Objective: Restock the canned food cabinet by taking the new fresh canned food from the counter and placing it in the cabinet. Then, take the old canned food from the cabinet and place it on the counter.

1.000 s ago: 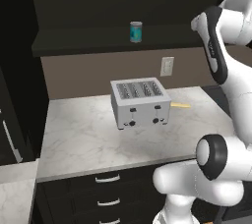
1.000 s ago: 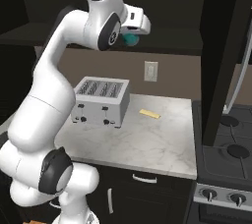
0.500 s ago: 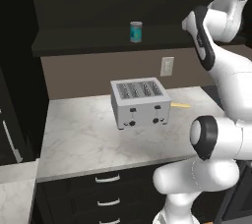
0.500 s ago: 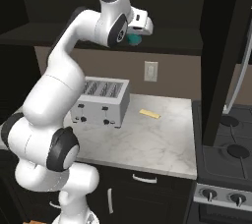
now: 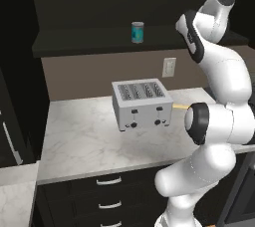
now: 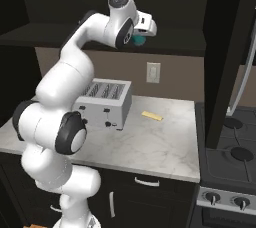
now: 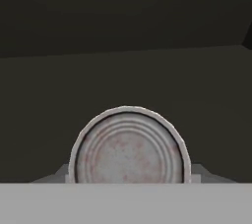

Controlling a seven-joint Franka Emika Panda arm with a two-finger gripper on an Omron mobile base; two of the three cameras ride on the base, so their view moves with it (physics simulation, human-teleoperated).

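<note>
Standing on cabinet (image 5: 99,47) shelf: 1 teal can (image 5: 137,32); 2nd can (image 7: 129,147) w/ end effector, grip unclear.

Teal can (image 5: 137,32) upright on the cabinet (image 5: 89,46) shelf – near-black, wide, above the counter (image 5: 89,139) – another can's ribbed, rust-flecked grey lid (image 7: 129,148) close up, marbled white-grey counter below.

I see cabinet (image 5: 99,47) shelf board bare either side of lone teal can (image 5: 137,32). Toaster (image 5: 142,104) blocks counter (image 5: 79,141) middle; open stone left, front. Yellow strip (image 6: 152,116) lies right of toaster.
</note>
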